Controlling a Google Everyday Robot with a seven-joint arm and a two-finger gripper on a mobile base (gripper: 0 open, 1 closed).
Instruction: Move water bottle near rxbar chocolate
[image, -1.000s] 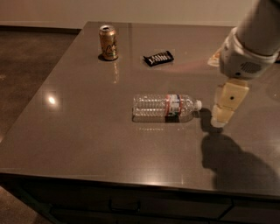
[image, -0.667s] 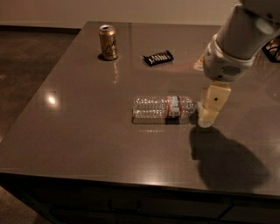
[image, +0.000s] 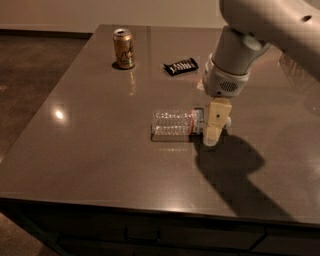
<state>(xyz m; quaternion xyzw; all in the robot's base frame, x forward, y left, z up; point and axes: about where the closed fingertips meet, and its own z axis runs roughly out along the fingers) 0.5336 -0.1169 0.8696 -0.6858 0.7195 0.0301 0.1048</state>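
Note:
The water bottle (image: 175, 123) lies on its side in the middle of the table, cap end pointing right. Its label band and cap are partly hidden behind my gripper (image: 214, 131). The gripper hangs down from the arm over the bottle's cap end, with a cream-coloured finger (image: 216, 120) in front of the neck. The rxbar chocolate (image: 181, 66) is a black bar with white lettering lying flat toward the back of the table, well beyond the bottle.
A gold drink can (image: 123, 48) stands upright at the back left. The grey table (image: 90, 150) has its front edge near the bottom and its left edge beside a dark floor. The arm's shadow falls right of the bottle.
The arm and gripper have moved left, from beside the bottle's cap to over its cap end. The bottle, bar and can have not moved.

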